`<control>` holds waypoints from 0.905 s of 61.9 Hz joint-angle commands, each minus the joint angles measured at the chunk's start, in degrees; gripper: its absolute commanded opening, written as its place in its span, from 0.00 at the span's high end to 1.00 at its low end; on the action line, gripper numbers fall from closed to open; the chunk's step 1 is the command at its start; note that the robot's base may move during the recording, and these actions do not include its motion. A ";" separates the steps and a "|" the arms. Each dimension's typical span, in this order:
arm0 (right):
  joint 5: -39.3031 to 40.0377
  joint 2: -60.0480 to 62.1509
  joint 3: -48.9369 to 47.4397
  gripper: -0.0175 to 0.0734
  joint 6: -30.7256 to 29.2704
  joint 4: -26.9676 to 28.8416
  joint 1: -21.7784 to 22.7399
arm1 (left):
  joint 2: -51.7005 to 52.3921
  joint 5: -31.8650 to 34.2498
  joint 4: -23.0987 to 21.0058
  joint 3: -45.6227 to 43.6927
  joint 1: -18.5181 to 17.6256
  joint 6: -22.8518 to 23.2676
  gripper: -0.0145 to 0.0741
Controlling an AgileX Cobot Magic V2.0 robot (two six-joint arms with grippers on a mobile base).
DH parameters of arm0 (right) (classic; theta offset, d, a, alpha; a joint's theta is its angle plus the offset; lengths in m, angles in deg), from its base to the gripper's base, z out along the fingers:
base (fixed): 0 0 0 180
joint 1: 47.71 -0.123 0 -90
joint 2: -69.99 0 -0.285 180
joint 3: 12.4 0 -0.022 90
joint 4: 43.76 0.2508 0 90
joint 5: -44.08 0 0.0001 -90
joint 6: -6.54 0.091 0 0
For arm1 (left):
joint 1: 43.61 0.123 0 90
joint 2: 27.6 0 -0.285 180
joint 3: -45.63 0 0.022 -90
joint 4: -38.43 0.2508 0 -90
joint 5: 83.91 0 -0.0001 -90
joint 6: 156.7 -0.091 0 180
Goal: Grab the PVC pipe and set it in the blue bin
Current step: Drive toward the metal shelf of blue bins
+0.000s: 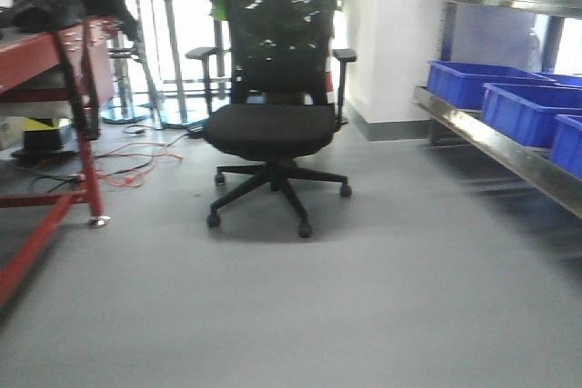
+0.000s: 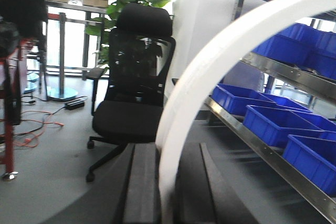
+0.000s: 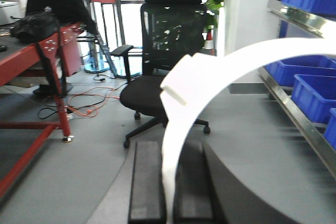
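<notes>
Shows curved white PVC pipe [image 2: 210,66] clamped in the nearly closed left end effector [image 2: 170,150] and likewise in the right end effector [image 3: 170,148], arching upward. Judged grasped already; yet to be carried to and dropped into open blue plastic bins [image 2: 268,121] on steel shelf [image 2: 252,141], rightward.

A white, smooth, curved pipe [image 2: 210,66] rises from between the left gripper's [image 2: 170,150] fingers and arcs up to the right. The right wrist view shows a similar white pipe [image 3: 252,59], with a wider collar near its bend, rising from the right gripper [image 3: 170,148]. Open blue bins [image 1: 468,84] sit in a row on a steel shelf [image 1: 509,156] at right.
</notes>
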 commanded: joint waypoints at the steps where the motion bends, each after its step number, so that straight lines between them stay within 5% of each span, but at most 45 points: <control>1: 1.49 0.30 -0.02 0.98 -0.31 -0.67 0.03 | 0.21 1.63 -0.02 -0.03 -0.30 0.06 0.96; 56: 1.49 0.30 -0.02 0.98 -0.31 -0.67 0.03 | 0.21 1.63 -0.02 -0.03 -0.30 0.06 0.96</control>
